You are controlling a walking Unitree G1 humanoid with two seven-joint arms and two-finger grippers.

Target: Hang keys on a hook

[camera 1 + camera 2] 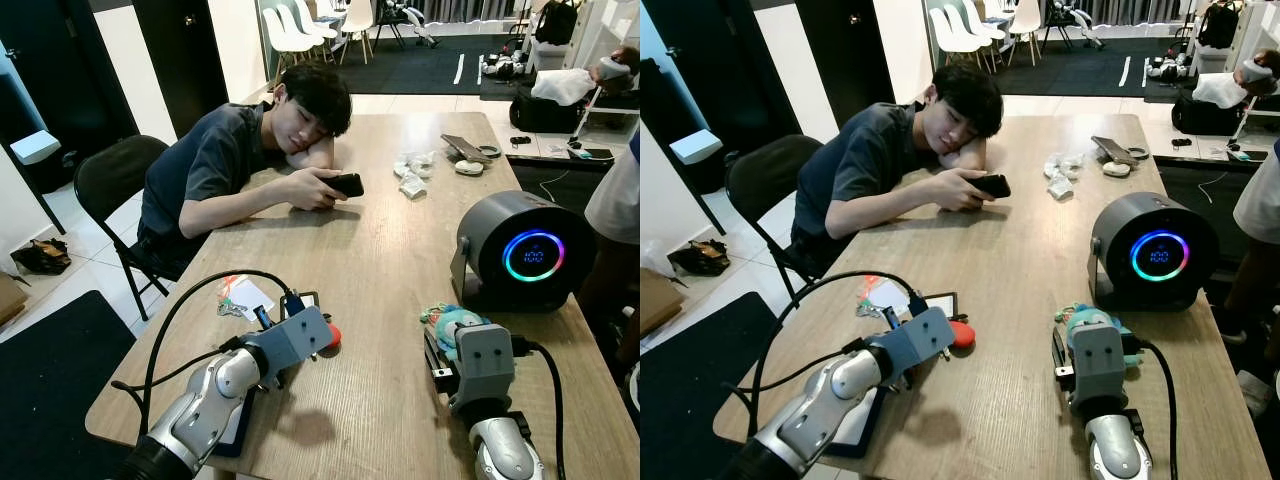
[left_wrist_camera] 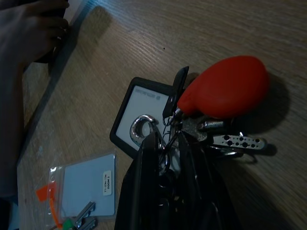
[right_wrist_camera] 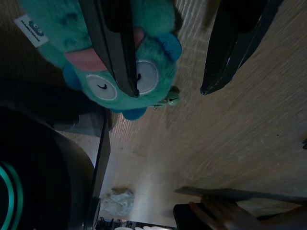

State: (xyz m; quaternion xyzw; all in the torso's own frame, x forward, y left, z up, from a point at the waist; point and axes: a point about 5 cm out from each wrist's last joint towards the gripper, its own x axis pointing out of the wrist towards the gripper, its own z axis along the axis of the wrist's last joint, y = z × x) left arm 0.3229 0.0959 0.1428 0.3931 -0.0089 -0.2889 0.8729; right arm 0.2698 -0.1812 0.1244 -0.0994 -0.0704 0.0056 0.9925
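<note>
Because the tabletop (image 1: pixel 380 260) is big and busy, plenty could go wrong here. A person (image 1: pixel 240 150) leans on its far left edge, head down, holding a phone (image 1: pixel 346 184). A round grey speaker (image 1: pixel 520 250) with a glowing ring stands by the right edge.

The left gripper (image 2: pixel 168 143) is down near the front left corner. Its two fingers look pinched nearly shut around the metal ring of the keys (image 2: pixel 211 132). The bunch lies on the wood with a red fob (image 2: pixel 225 88), right beside a dark card holder (image 2: pixel 139 112). A clear bag (image 2: pixel 86 187) with more keys lies close by.

The right gripper (image 3: pixel 168 52) rests near the front right corner. Its fingers are spread wide apart, holding nothing, with one finger over a fluffy teal toy (image 3: pixel 120 57).

The grip looks thin, so the keys might slip out when lifted. The ring could also snag the card holder and drag it along. No hook can be seen, so the robot may have to carry the keys some way, and they could swing loose.
</note>
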